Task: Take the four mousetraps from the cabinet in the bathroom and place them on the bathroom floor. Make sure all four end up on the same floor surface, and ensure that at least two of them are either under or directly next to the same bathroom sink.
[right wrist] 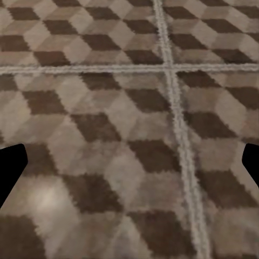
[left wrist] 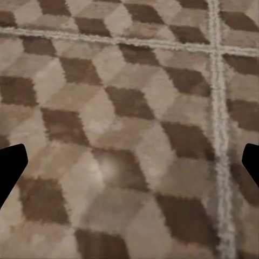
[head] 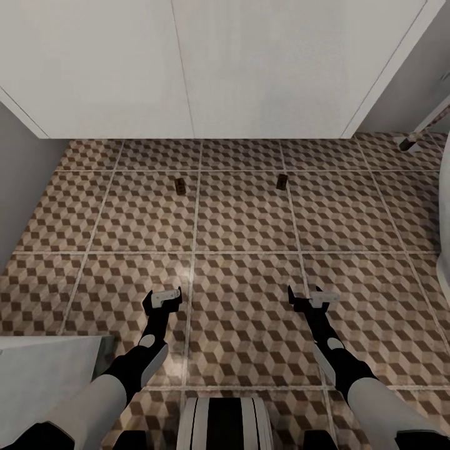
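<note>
Both tools are held low over the bathroom floor (head: 244,212), the arms stretched forward and angled downward from the trunk. On the left tool (head: 164,296) and the right tool (head: 310,296) the fingers are spread apart, with nothing between them; in each wrist view the dark fingertips (left wrist: 11,170) sit at opposite edges above bare tile. Two mousetraps (head: 180,185) (head: 282,181) lie flat on the floor, well apart, beyond the tools and near a white unit (head: 187,69).

Two mousetraps (head: 180,185) (head: 282,181) lie apart on the bathroom floor (head: 244,219) before the sink (head: 187,69).
</note>
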Motion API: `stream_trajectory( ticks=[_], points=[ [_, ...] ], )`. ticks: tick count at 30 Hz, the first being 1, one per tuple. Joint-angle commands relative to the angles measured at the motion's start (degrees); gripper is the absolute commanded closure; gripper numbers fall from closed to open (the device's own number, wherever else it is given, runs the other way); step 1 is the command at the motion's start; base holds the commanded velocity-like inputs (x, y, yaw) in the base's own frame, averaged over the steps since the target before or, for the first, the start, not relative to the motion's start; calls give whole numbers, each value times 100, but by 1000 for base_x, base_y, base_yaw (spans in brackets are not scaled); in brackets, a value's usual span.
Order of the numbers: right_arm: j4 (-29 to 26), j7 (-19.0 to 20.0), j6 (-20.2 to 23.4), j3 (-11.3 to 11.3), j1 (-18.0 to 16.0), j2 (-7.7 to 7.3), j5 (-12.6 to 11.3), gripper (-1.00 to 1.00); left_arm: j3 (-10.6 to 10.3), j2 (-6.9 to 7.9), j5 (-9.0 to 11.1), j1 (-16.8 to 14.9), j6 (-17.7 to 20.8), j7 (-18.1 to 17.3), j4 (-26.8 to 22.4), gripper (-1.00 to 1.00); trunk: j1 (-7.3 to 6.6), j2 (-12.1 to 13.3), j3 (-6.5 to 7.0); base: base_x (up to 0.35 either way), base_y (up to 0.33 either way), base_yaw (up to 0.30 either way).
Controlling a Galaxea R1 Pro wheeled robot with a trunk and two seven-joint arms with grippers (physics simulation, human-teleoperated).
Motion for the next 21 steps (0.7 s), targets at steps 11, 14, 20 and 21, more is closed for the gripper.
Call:
stream_trajectory(
  ticks=[11, 14, 20, 21],
  points=[
    [5, 12, -21, 32, -1, -6, -64, -100, -55, 3, 30, -5, -22, 50, 7, -100, -1, -1, -3, -4, 0, 0],
    [5, 12, -21, 32, -2, -6, -64, -100, -56, 2, 30, -5, -22, 50, 7, -100, -1, -1, -3, -152, 0, 0],
    [5, 11, -21, 30, -1, -6, -64, -100, -57, 2, 30, -5, -22, 50, 20, -100, -1, -1, -3, -273, 0, 0],
    [5, 13, -21, 31, -3, -6, -64, -100, -57, 2, 30, -5, -22, 50, 21, -100, -1, -1, -3, -311, 0, 0]
  ],
)
